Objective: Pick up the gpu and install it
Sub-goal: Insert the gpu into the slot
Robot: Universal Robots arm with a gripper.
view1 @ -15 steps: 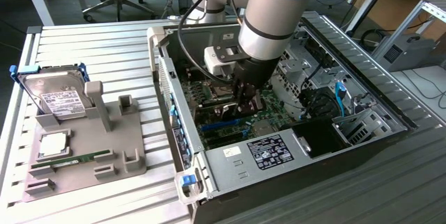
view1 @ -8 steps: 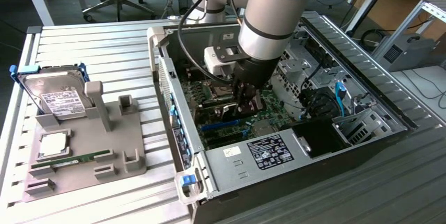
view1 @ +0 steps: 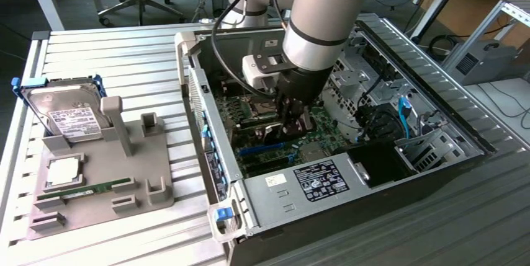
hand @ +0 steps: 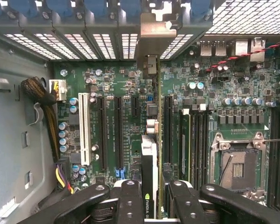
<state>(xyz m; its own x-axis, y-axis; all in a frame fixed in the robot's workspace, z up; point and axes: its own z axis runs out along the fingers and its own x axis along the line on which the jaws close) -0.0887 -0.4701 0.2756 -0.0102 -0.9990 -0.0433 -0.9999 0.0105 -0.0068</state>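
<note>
Pinching the gpu edge-on, the gripper has its fingers pressed against both faces of the card. Beyond the fingertips, the card stands upright over the motherboard inside the computer case; whether it is seated cannot be told.

Slots beside the gpu stand bare; cables seemingly crowd the case wall.

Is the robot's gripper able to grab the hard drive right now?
Probably not. The gripper is down inside the case, shut on the gpu, and the hard drive stands outside, past the case's wall.
</note>
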